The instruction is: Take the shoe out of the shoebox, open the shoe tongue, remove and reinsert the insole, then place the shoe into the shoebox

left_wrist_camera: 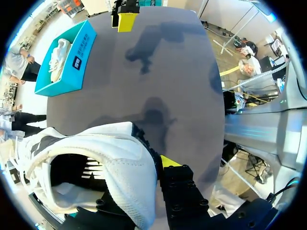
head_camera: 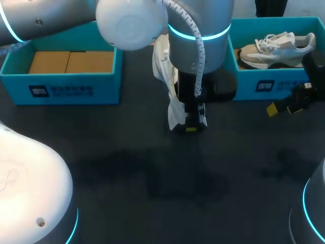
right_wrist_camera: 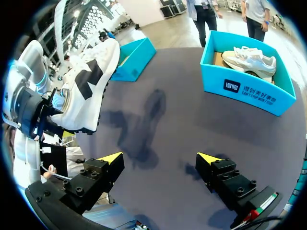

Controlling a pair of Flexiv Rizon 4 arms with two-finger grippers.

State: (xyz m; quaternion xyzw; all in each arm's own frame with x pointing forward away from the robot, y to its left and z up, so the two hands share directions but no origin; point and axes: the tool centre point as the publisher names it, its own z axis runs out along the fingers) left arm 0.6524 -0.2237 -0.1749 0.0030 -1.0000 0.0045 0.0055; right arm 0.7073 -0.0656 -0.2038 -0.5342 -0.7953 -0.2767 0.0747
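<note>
Step 1 of the task is reading as complete. The white mesh low-top shoe with black side panels [right_wrist_camera: 88, 72] is hanging clear of the dark grey worktop [head_camera: 152, 193], to the right of the open turquoise cardboard shoebox [head_camera: 71, 84]. That shoebox is showing only its brown liner.

The left end effector [head_camera: 191, 127] is grasping the shoe at the heel collar, with the toe pointing away from it. 1 yellow-tipped finger is lying against the outside of the collar; the shoe is hiding the other.

The right end effector [right_wrist_camera: 159, 160] is standing released, its 2 fingers well apart with nothing between them. It is hovering farther right of the empty shoebox, near the front of a second turquoise shoebox [head_camera: 264, 84] that is holding a beige and white sneaker [head_camera: 277, 48].

By this reading, 4 steps are remaining:
1. Opening the tongue.
2. Removing the insole.
3. Reinserting the insole.
4. Returning the shoe to the shoebox.

The left wrist view is looking into the shoe mouth. Laces are crossing it, and the tongue is not appearing pulled back. No insole is showing outside the shoe.
</note>
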